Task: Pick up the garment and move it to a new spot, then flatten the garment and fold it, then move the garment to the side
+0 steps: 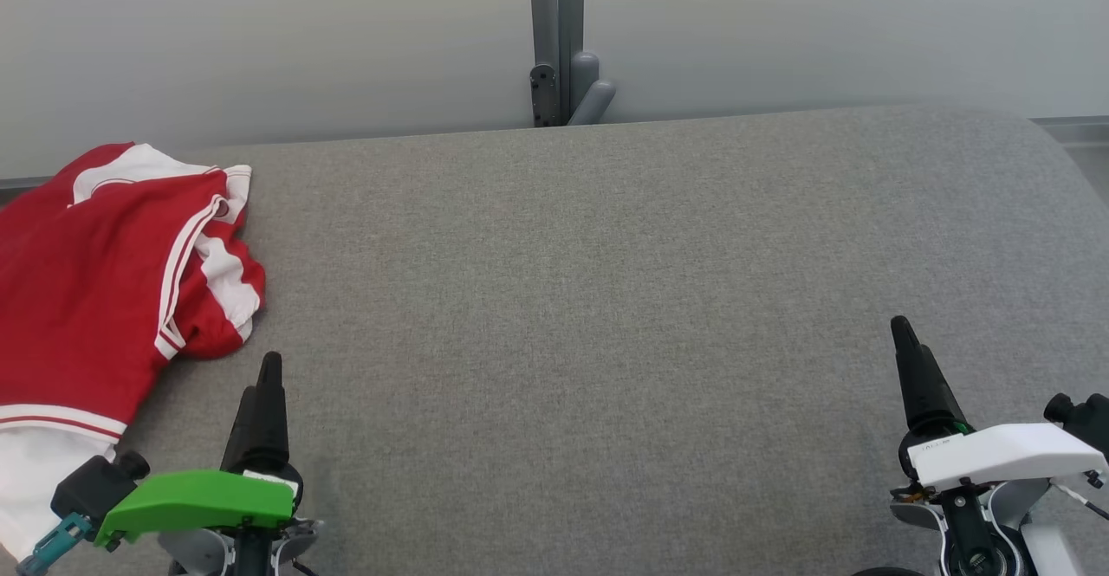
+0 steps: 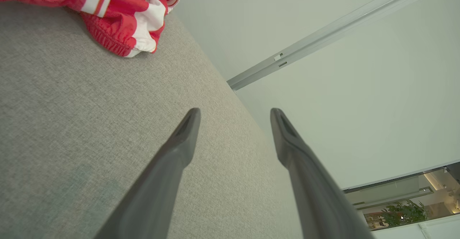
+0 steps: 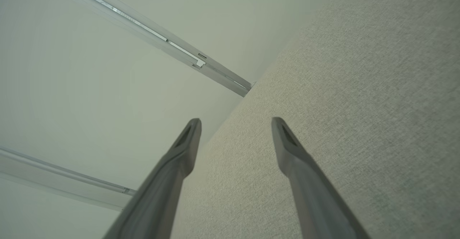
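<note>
Both end effectors [image 2: 235,111] [image 3: 235,120] agape and empty

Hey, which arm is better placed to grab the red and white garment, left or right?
Left. The left claw is open and close beside the garment at the grey surface's left end. The right claw, also open, is far off across the surface.

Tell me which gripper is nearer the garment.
The left gripper, green-covered, stands close beside the red garment; the right gripper, white-covered, is far across the grey surface.
</note>
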Robot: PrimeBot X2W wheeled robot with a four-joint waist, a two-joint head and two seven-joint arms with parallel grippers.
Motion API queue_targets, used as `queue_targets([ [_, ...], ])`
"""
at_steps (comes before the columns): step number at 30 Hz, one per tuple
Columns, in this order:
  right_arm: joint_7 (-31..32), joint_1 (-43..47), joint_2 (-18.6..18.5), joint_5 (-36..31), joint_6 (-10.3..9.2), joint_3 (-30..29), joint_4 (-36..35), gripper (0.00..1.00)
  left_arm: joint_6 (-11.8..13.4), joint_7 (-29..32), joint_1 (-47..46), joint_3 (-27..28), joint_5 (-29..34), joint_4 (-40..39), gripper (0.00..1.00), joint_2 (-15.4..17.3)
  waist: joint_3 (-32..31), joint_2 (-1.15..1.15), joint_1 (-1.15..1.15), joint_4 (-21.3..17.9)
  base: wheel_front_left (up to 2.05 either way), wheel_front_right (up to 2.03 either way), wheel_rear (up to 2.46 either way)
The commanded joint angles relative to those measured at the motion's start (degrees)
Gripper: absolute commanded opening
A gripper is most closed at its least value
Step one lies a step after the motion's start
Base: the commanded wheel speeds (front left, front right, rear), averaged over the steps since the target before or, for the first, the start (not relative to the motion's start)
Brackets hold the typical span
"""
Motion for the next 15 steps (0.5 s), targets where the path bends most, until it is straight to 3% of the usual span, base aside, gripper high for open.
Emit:
queue_targets([
  [1,-0.6,-0.2,-0.7,-2.5,0.02,0.2,-1.3,1.0,0.2,-0.7,-0.3,-0.3,2.6,-0.8,1.0,0.7,0.0,0.16,0.0,0.0,0.0,0.0,0.0],
  [15,-3.5,0.1,-1.5,-15.9,0.02,0.7,-1.8,1.0,0.4,-3.7,0.5,-2.6,15.4,0.1,1.0,1.6,0.0,0.24,0.0,0.0,0.0,0.0,0.0],
])
